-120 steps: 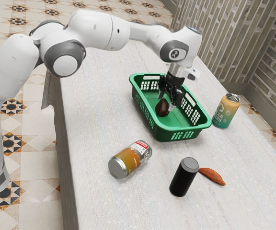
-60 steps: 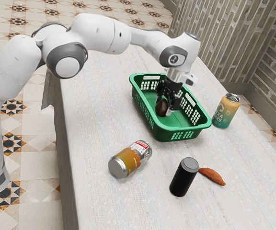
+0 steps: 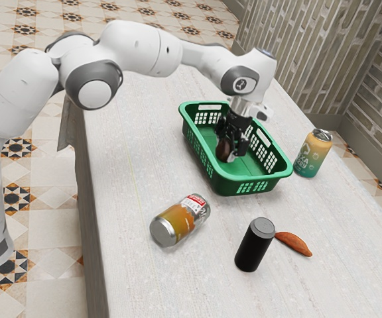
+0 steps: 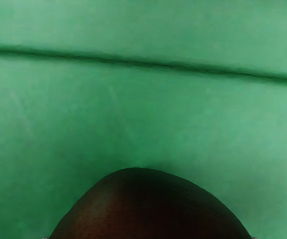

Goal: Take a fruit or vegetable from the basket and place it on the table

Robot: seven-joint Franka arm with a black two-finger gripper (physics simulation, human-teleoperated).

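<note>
Down inside the green basket (image 3: 254,186), my gripper (image 3: 226,152) is shut on a dark brown avocado, its fingers at two sides of it. The avocado (image 3: 223,149) is low in the basket, partly covered by the fingers in the exterior view; whether it touches the basket floor I cannot tell. In the wrist view the rounded dark top of the avocado (image 4: 151,206) shows at the lower edge, against the green basket floor (image 4: 143,114).
An orange-labelled can (image 3: 180,220) lies on the pale table (image 3: 144,285). A black can (image 3: 254,245) stands near a sweet potato (image 3: 294,243). Beside the basket, toward the exterior view's right, a yellow and teal can (image 3: 314,153) stands upright.
My hand has come down to the avocado and turned slightly, and the fingers have drawn together on it. The basket and the things on the table have stayed put.
</note>
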